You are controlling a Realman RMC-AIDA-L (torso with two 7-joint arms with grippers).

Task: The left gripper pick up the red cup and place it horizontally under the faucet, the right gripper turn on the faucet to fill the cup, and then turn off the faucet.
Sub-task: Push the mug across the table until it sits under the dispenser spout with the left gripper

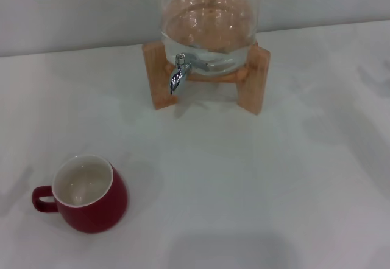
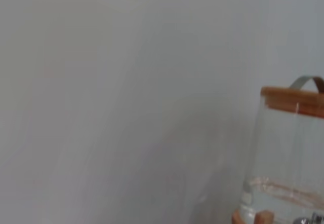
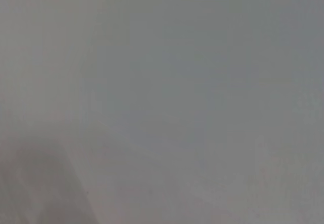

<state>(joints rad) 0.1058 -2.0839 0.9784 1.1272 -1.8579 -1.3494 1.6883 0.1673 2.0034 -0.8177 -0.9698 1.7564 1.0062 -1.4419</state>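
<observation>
The red cup [image 1: 85, 195] stands upright on the white table at the near left, its white inside showing and its small loop handle pointing left. The silver faucet [image 1: 179, 73] juts from the front of a glass water jar at the far middle, its spout curving down. The cup is well in front of and to the left of the faucet. Neither gripper shows in any view. The left wrist view shows only the jar and a grey wall. The right wrist view shows only a plain grey surface.
The glass water jar [image 1: 207, 25] holds water and rests on a wooden stand [image 1: 253, 80]. In the left wrist view the jar [image 2: 288, 158] has a wooden lid [image 2: 291, 98]. The white table [image 1: 256, 184] stretches around them, and a grey wall stands behind.
</observation>
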